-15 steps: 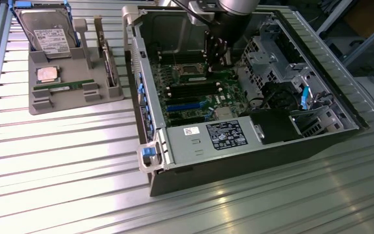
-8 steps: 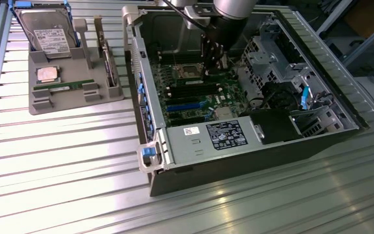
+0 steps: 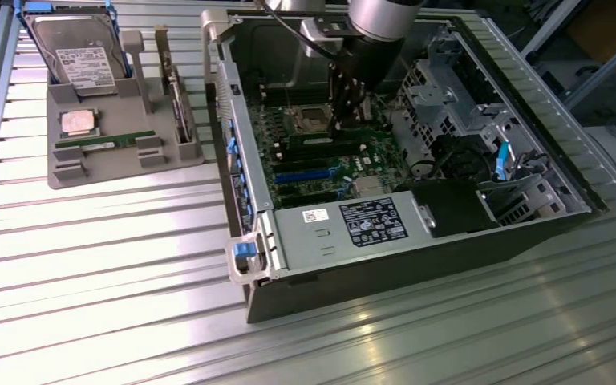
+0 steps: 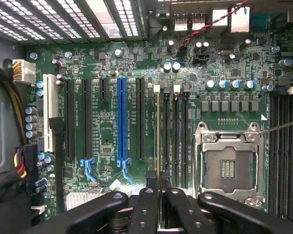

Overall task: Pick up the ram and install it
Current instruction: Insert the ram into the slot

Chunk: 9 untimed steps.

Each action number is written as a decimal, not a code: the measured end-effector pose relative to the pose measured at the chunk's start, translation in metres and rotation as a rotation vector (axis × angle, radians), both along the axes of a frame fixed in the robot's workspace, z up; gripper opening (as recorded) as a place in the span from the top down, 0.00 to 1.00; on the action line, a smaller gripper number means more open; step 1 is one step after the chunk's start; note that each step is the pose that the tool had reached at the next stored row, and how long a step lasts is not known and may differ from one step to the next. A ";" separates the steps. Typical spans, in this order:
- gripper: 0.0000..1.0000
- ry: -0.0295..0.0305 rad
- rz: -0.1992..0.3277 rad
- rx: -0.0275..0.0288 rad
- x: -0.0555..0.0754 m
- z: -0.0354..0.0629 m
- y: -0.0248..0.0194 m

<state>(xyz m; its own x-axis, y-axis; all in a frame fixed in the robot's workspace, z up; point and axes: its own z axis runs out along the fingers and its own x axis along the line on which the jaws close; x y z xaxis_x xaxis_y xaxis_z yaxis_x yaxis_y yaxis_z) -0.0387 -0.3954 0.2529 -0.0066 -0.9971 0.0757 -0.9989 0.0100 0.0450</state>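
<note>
My gripper (image 3: 342,120) reaches down into the open computer case (image 3: 394,265), low over the green motherboard (image 3: 324,164) beside the CPU socket (image 3: 310,115). In the wrist view the gripper (image 4: 158,183) is shut on the ram (image 4: 158,136), seen edge-on as a thin line. The ram runs along the outermost of the black memory slots (image 4: 176,131), its far end at the slot's white latch (image 4: 156,88). Whether it is seated I cannot tell. A second ram (image 3: 110,142) lies in the grey tray (image 3: 67,172) outside the case.
The tray also holds a hard drive (image 3: 83,56), a silver processor chip (image 3: 78,122) and an upright card (image 3: 180,96). Inside the case are the open CPU socket (image 4: 227,165), a blue expansion slot (image 4: 122,122), the power supply (image 3: 367,220) and drive cages (image 3: 452,88).
</note>
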 end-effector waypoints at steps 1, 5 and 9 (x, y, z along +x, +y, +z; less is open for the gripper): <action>0.88 0.0000 0.000 -0.0001 0.000 -0.0017 0.0000; 0.88 0.0001 0.000 -0.0007 -0.002 -0.0085 0.0000; 0.88 0.0000 0.000 -0.0007 -0.002 -0.0133 0.0000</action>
